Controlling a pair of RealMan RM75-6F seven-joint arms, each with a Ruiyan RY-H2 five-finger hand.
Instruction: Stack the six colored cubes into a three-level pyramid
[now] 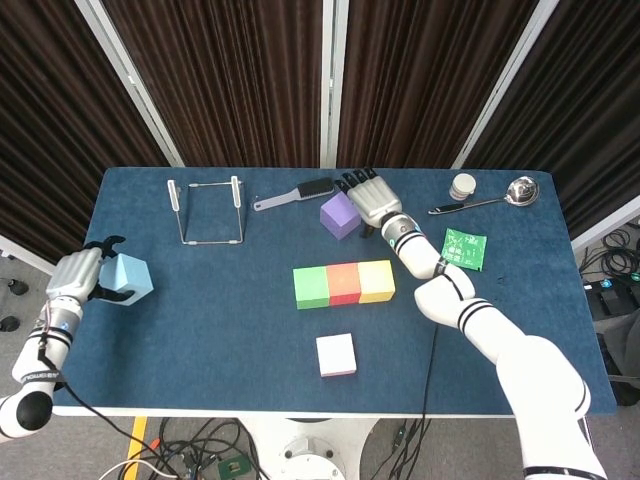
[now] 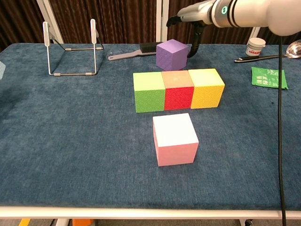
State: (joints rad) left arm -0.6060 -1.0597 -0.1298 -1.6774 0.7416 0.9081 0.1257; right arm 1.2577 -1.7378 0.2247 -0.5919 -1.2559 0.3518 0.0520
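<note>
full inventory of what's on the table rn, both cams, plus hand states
green cube: 1, green, left end of the row at table centre
red cube: 1, red, middle of the row
yellow cube: 1, yellow, right end of the row
pink cube: 1, pink, alone in front of the row
purple cube: 1, purple, behind the row
light blue cube: 1, light blue, far left edge
wire stand: 1, metal, back left
brush: 1, grey handle, black head, back centre
packet: 1, green, right side
jar: 1, white, back right
ladle: 1, metal, back right
table: 1, blue cloth
left hand: holds the light blue cube
right hand: fingers spread, beside the purple cube, holding nothing
</note>
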